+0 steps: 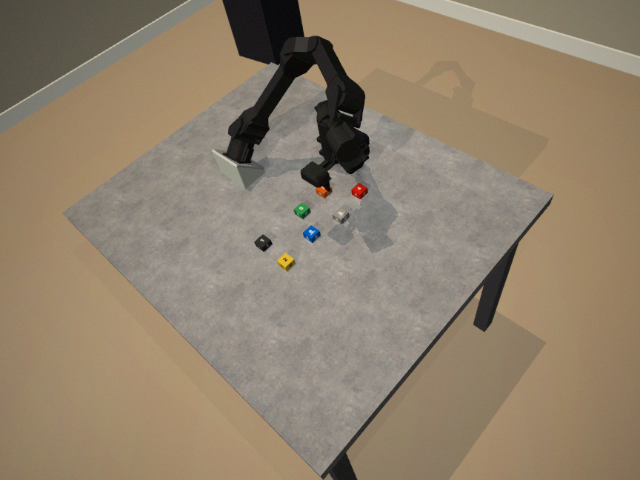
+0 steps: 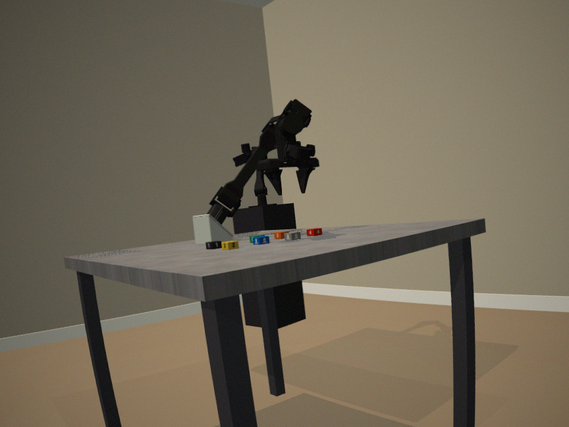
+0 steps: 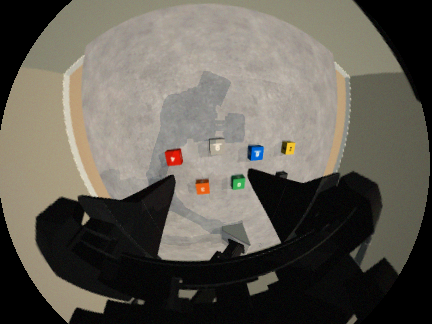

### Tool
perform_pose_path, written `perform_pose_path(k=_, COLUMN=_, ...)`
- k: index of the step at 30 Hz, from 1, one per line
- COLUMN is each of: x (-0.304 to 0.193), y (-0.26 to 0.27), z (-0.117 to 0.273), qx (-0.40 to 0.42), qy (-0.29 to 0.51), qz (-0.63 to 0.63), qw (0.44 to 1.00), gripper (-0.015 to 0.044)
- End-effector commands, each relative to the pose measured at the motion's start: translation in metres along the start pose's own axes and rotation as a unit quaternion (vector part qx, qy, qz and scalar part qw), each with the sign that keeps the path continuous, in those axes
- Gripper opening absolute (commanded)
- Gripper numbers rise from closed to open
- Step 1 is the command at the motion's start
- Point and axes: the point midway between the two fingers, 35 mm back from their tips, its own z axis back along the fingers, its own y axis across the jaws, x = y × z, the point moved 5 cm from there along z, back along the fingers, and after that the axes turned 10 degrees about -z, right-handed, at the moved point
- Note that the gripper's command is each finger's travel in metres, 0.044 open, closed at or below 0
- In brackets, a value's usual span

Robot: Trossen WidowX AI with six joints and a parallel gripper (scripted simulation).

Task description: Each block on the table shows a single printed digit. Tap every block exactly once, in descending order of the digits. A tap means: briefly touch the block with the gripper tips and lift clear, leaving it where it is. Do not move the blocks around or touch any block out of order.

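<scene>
My gripper [image 2: 292, 194] [image 3: 212, 175] is open and empty, pointing down high above the table. The red block [image 1: 359, 191] [image 2: 314, 232] [image 3: 173, 157] shows 4. The yellow block [image 1: 285, 261] [image 2: 230, 245] [image 3: 288, 148] shows 2. The black block [image 1: 263, 242] [image 2: 213, 244] shows 1; a finger partly hides it in the wrist view. The green block [image 1: 301, 210] [image 3: 238, 182] shows 0. The orange block [image 1: 321, 192] [image 2: 280, 234] [image 3: 202, 187], blue block [image 1: 311, 233] [image 2: 261, 240] [image 3: 255, 153] and grey block [image 1: 340, 215] [image 2: 292, 236] [image 3: 216, 146] have digits too small to read surely. A fingertip overlaps orange in the top view.
The blocks stand apart on the grey table [image 1: 207, 278] [image 2: 161, 261]. The arm's pale wedge-shaped base [image 1: 235, 170] [image 2: 202, 228] [image 3: 236, 233] stands beyond the green block. A dark box [image 1: 266, 30] [image 2: 264, 219] is at the table's far edge. The arm's shadow falls around the grey block.
</scene>
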Motion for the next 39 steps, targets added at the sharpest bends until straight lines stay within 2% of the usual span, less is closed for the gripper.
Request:
perform_pose_path(k=1, x=0.006, y=-0.021, z=-0.001, qx=0.000, qy=0.002, qz=0.004, qw=1.000, gripper=0.0400)
perform_pose_path(k=22, x=0.006, y=-0.021, z=-0.001, qx=0.000, qy=0.002, qz=0.004, qw=1.000, gripper=0.0400)
perform_pose_path(k=24, x=0.008, y=-0.038, z=-0.001, qx=-0.002, qy=0.002, qz=0.003, qw=1.000, gripper=0.0400)
perform_pose_path(k=28, x=0.008, y=-0.118, z=-0.001, qx=-0.003, qy=0.002, qz=0.004, qw=1.000, gripper=0.0400)
perform_pose_path(k=39, x=0.007, y=-0.122, z=-0.001, qx=-0.003, qy=0.002, qz=0.004, qw=1.000, gripper=0.0400)
